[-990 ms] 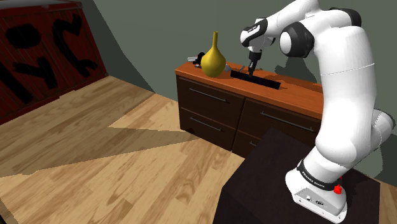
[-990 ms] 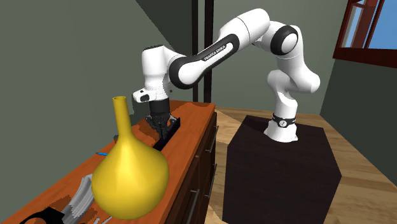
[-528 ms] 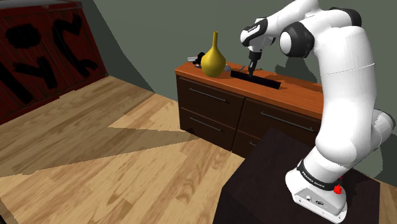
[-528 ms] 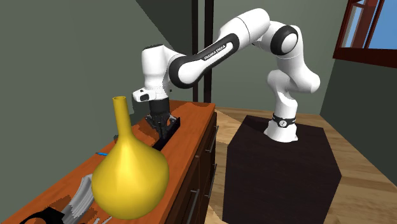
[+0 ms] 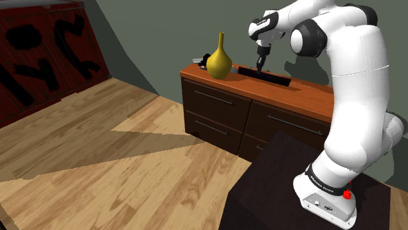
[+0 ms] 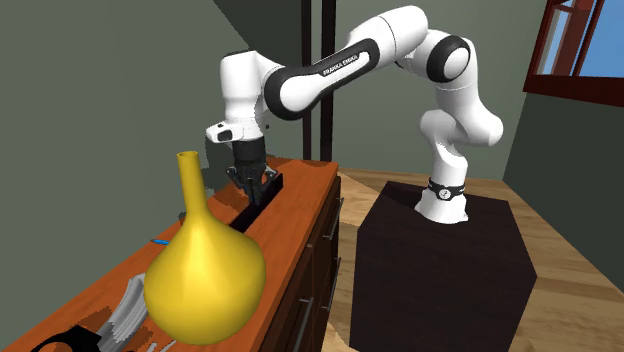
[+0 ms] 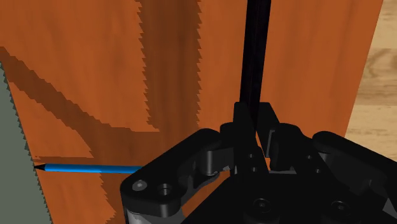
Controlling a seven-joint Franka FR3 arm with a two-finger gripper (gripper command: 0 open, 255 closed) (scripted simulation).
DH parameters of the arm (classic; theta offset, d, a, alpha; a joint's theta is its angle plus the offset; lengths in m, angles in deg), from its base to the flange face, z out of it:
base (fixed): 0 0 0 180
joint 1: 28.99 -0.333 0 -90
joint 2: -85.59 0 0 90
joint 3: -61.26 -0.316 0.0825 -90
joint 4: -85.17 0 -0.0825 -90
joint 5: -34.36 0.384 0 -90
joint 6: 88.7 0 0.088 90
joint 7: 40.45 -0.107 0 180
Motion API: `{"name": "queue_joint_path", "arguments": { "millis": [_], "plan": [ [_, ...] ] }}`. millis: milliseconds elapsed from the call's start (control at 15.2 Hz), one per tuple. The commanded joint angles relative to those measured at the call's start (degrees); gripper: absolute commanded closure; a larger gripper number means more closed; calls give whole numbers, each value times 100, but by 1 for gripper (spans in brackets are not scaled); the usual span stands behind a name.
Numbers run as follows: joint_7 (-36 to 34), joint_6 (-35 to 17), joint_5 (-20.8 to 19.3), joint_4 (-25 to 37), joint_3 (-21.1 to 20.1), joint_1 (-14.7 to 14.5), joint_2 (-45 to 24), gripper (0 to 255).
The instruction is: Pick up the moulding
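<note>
The moulding [image 5: 264, 72] is a long black strip, lifted a little above the orange-brown dresser top [image 5: 307, 98]. My gripper [image 5: 260, 65] is shut on it near its middle. In the second exterior view the moulding [image 6: 262, 200] hangs level over the dresser top [image 6: 290, 225], with the gripper [image 6: 251, 187] clasping it from above. The wrist view shows the moulding [image 7: 256, 57] running straight away from between the fingers [image 7: 243, 124], which clamp it on both sides.
A yellow long-necked vase [image 5: 220, 61] stands on the dresser toward the shoulder view's left, close to the moulding's end. A blue pencil [image 7: 83, 168] lies on the dresser top near the wall. Small white and black items [image 6: 120, 315] sit behind the vase [image 6: 203, 270]. Drawers [image 5: 216, 114] face the wooden floor.
The gripper has risen with the moulding in it; the strip has come off the dresser top and now hangs above it.
</note>
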Motion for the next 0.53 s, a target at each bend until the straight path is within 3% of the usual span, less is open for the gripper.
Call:
{"name": "queue_joint_path", "arguments": {
  "millis": [0,462],
  "plan": [
    [-14,129,-26,81,17,-1,52,255],
    [-49,466,-82,327,51,8,154,255]
  ]
}}
